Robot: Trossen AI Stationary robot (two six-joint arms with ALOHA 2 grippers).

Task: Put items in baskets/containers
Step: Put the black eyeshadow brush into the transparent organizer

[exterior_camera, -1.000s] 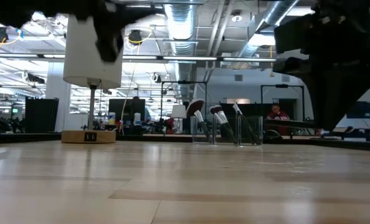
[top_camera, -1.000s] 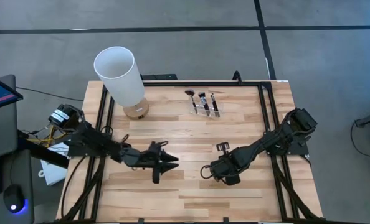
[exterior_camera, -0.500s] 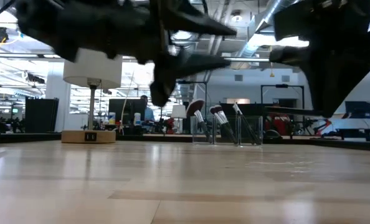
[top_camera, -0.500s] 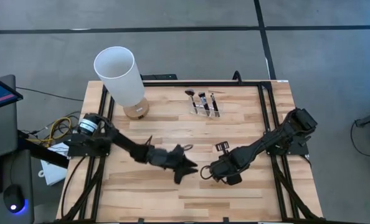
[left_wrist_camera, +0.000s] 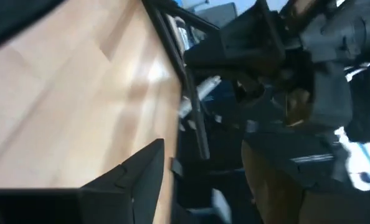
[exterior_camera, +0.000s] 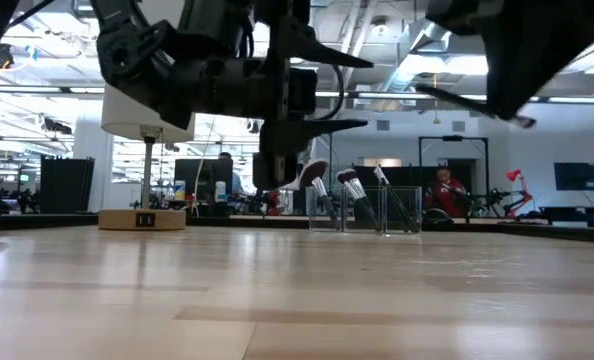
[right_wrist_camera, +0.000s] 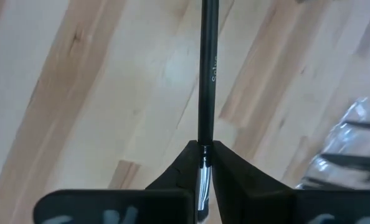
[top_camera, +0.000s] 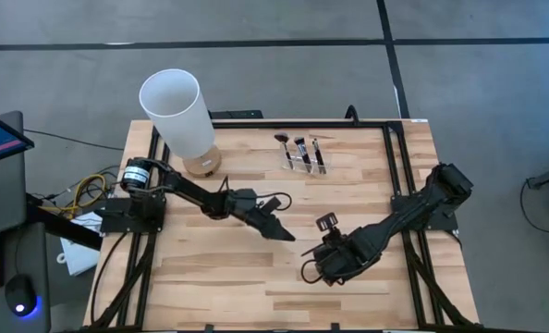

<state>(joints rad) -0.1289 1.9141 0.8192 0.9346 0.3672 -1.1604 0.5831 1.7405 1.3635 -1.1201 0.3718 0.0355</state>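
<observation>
Wooden tabletop (top_camera: 256, 277), light planks inside a black frame, grey floor around it. Left claw (top_camera: 276, 222) hangs above mid-table, fingers spread, nothing between them. Right claw (right_wrist_camera: 203, 163) sits just beside it toward the near edge, fingers pressed together on a thin dark brush (right_wrist_camera: 207, 74), handle sticking straight out ahead. Clear brush holder (top_camera: 301, 157) stands well beyond both claws near the far edge, three brushes (exterior_camera: 349, 198) upright in its slots. Tall white cylinder (top_camera: 177, 116) on a wooden base occupies the far left corner, well apart from the holder. Open wood lies between claws and holder. A person (exterior_camera: 440, 186) sits in the room behind.
</observation>
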